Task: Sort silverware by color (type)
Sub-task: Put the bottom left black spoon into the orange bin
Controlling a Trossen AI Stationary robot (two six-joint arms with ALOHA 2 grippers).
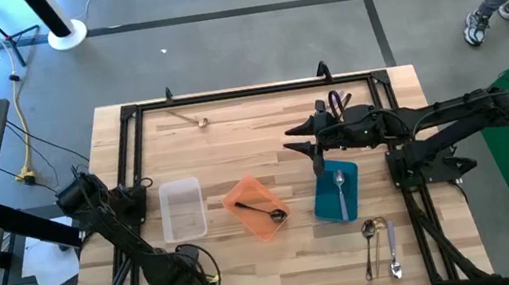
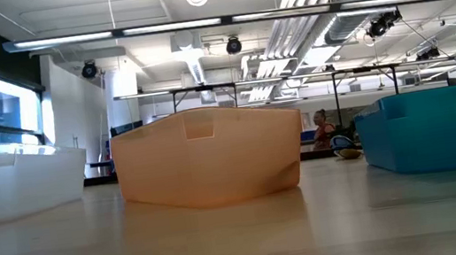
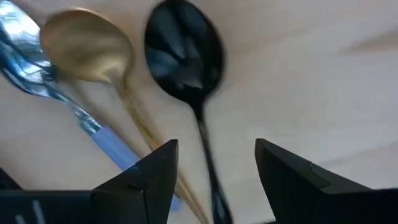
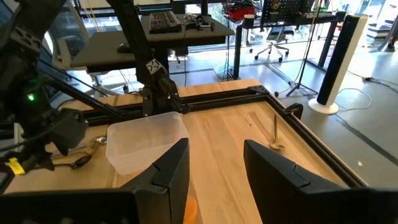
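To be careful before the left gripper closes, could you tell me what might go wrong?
The open left gripper straddles the handle of the black spoon, but the gold spoon has its handle close beside it: closing may pinch both. The slim handle lies flat on the table and could slip free.

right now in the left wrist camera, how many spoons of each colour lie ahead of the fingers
silver spoon: 1
gold spoon: 1
black spoon: 1
total: 3
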